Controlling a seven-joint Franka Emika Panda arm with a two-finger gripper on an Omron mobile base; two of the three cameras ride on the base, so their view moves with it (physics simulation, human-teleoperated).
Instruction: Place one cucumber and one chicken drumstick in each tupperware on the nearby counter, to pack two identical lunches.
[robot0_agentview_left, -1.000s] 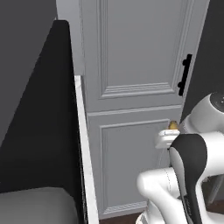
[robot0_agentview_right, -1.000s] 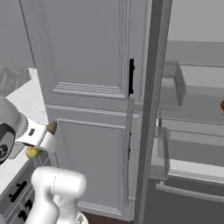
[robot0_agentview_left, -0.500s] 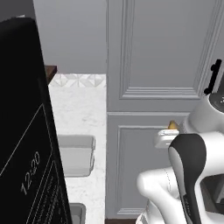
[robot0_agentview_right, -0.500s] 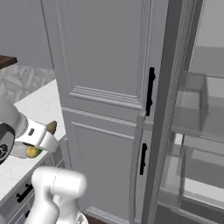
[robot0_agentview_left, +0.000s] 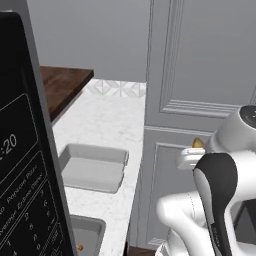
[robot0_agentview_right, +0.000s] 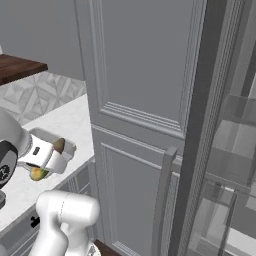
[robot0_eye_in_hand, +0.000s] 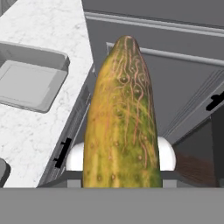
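Observation:
My gripper (robot0_agentview_right: 47, 156) is shut on a yellow-green cucumber (robot0_eye_in_hand: 121, 118), which stands lengthwise between the fingers; its tip (robot0_agentview_left: 198, 143) pokes up beside the arm. I hold it in the air in front of the grey cabinet doors, right of the white marble counter (robot0_agentview_left: 107, 122). One empty grey tupperware (robot0_agentview_left: 92, 167) lies on the counter, also seen at the left of the hand view as tupperware (robot0_eye_in_hand: 30, 78). A second tupperware (robot0_agentview_left: 86, 234) shows at the bottom edge with a small orange-brown bit (robot0_agentview_left: 80, 247) in it. Too little of that bit shows to name it, and the chicken drumstick is otherwise out of view.
A black microwave (robot0_agentview_left: 25, 165) stands close on the left. The dark wooden top (robot0_agentview_left: 62, 85) lies behind the counter. Tall grey panelled doors (robot0_agentview_right: 145, 100) rise straight ahead. An open fridge with shelves (robot0_agentview_right: 230, 150) stands to the right.
The whole picture has shifted: the base has moved, bringing the counter, the microwave and the tupperware into view. The cucumber stays gripped as before.

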